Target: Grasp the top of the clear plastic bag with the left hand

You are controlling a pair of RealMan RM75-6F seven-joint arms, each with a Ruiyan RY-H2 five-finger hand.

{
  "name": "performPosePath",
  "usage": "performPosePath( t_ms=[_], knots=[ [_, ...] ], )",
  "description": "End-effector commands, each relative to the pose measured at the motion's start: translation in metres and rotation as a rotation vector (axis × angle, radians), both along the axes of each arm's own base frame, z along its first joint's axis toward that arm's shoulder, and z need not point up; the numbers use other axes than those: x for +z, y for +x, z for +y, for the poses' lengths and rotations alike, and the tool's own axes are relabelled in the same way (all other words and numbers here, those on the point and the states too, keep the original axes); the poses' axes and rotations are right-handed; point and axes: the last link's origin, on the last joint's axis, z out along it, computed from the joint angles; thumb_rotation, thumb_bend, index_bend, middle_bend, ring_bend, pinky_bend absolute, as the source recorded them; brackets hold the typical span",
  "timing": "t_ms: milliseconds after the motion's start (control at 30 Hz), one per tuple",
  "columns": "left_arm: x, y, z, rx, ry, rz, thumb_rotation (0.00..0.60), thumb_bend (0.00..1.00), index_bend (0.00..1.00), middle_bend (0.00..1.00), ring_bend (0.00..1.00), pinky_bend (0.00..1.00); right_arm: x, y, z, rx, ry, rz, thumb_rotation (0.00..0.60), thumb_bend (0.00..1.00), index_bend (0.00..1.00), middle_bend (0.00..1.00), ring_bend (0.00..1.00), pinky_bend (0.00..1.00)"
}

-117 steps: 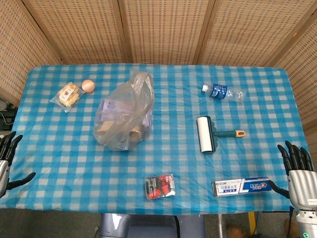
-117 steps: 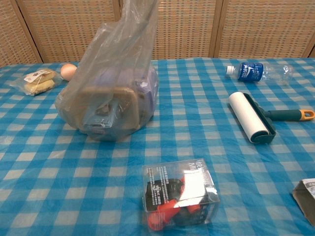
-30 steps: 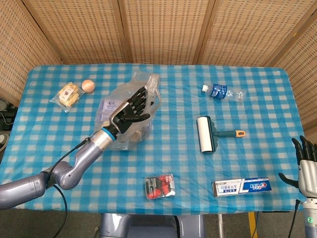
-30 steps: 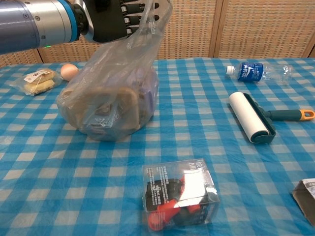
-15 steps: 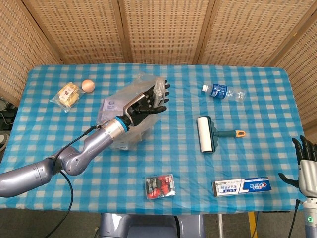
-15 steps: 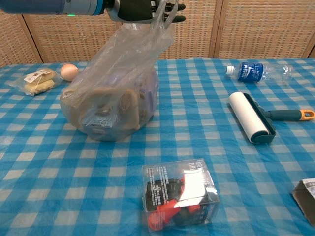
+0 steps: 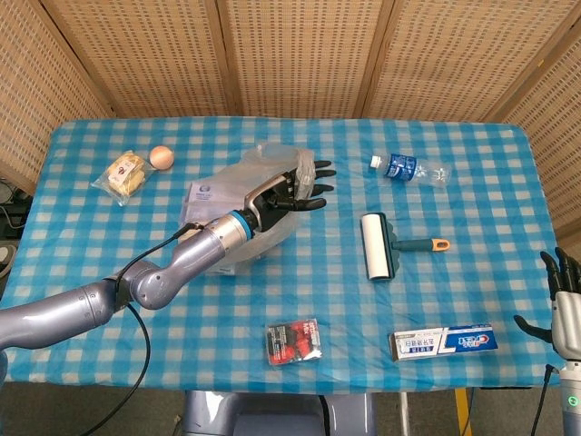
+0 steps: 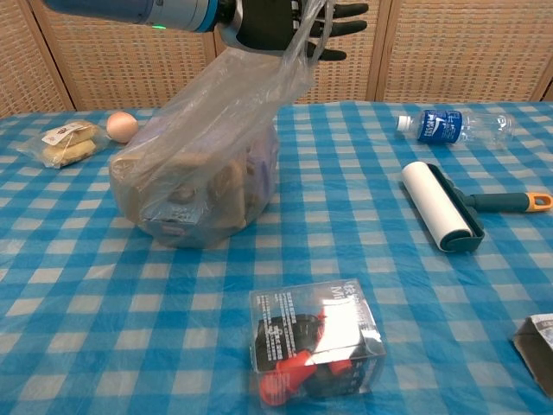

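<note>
The clear plastic bag (image 7: 221, 211) (image 8: 200, 166) stands left of the table's middle, with boxes and packets inside. Its loose top (image 8: 296, 54) is pulled up and over to the right. My left hand (image 7: 292, 189) (image 8: 283, 22) is at that top, with its fingers stretched out and spread toward the right and the film draped across them. I cannot see any finger closed on the plastic. My right hand (image 7: 564, 312) hangs off the table's front right corner with fingers spread, holding nothing.
An egg (image 7: 162, 156) and a snack packet (image 7: 124, 174) lie at the back left. A water bottle (image 7: 407, 168) and a lint roller (image 7: 377, 245) lie to the right. A toothpaste box (image 7: 443, 341) and a small clear box (image 8: 315, 350) sit near the front edge.
My left hand has slid further right at the bag's top, its fingers reaching past the plastic, and the top leans more to the right. The right hand has moved a little to the right.
</note>
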Motion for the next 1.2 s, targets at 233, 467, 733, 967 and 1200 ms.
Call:
performPosePath(
  t_ms=[233,467,733,967,1200],
  knots=[
    [0.0,0.002,-0.004,-0.008,-0.011,-0.042,0.6,0.0,0.67,0.68,0.6,0.34,0.0,0.0,0.0,0.001,0.002,-0.003,0.6,0.0,0.0,0.0,0.0,0.0],
    [0.008,-0.003,-0.006,-0.015,-0.057,-0.065,0.599,0.0,0.9,0.86,0.75,0.61,-0.001,0.002,0.0,0.006,0.0,-0.004,0.6,0.0,0.0,0.0,0.0,0.0],
    [0.022,-0.015,-0.004,-0.053,-0.019,-0.046,0.6,0.01,1.0,1.0,0.94,1.0,-0.001,0.003,0.001,0.012,0.001,-0.002,0.6,0.0,0.0,0.0,0.0,0.0],
    [0.054,-0.032,0.0,-0.103,0.194,0.038,0.6,1.0,1.0,1.0,0.96,1.0,-0.001,0.006,0.002,0.021,0.0,-0.005,0.6,0.0,0.0,0.0,0.0,0.0],
    [0.094,-0.033,-0.003,-0.111,0.384,0.042,0.6,1.0,1.0,1.0,0.97,1.0,-0.002,0.008,0.003,0.028,0.002,-0.005,0.6,0.0,0.0,0.0,0.0,0.0]
  ],
)
